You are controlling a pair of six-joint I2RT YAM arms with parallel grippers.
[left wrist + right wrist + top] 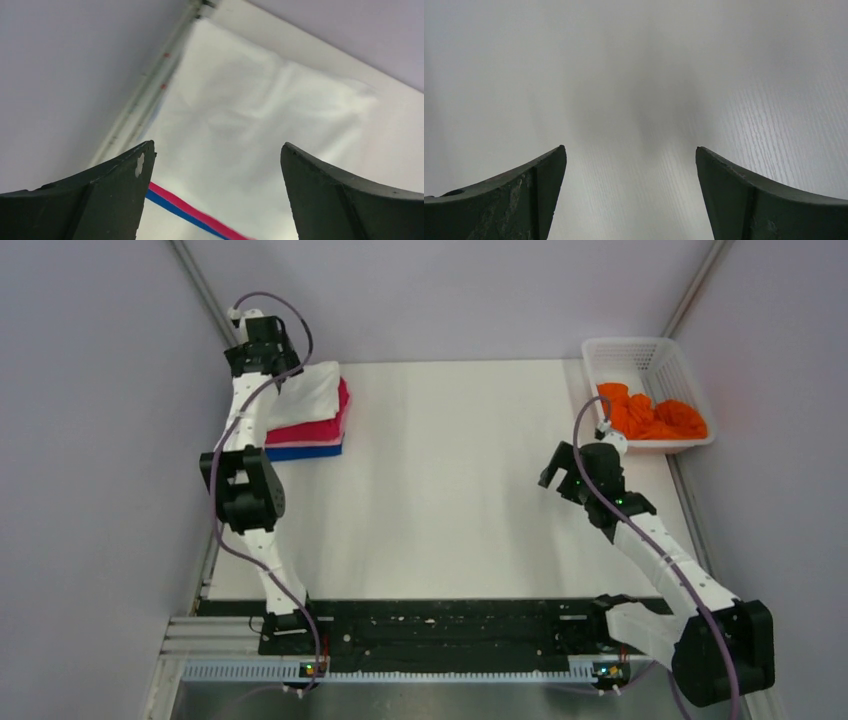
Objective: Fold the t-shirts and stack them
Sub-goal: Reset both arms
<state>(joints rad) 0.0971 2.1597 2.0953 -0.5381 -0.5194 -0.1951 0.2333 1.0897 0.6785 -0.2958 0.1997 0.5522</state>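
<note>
A stack of folded t-shirts lies at the table's far left: a white one (315,390) on top, a magenta one (312,428) under it and a blue one (305,452) at the bottom. My left gripper (278,372) hovers over the stack's far left corner, open and holding nothing. In the left wrist view the white shirt (250,115) fills the gap between the jaws of the left gripper (217,150), with the magenta edge (192,209) and blue edge (165,202) below. A crumpled orange t-shirt (655,418) lies in the basket. My right gripper (560,475) (630,150) hangs open over bare table.
The white lattice basket (640,345) stands at the far right corner, just beyond the right arm. A metal rail (145,95) runs along the table's left edge beside the stack. Grey walls enclose the table on the left, far and right sides.
</note>
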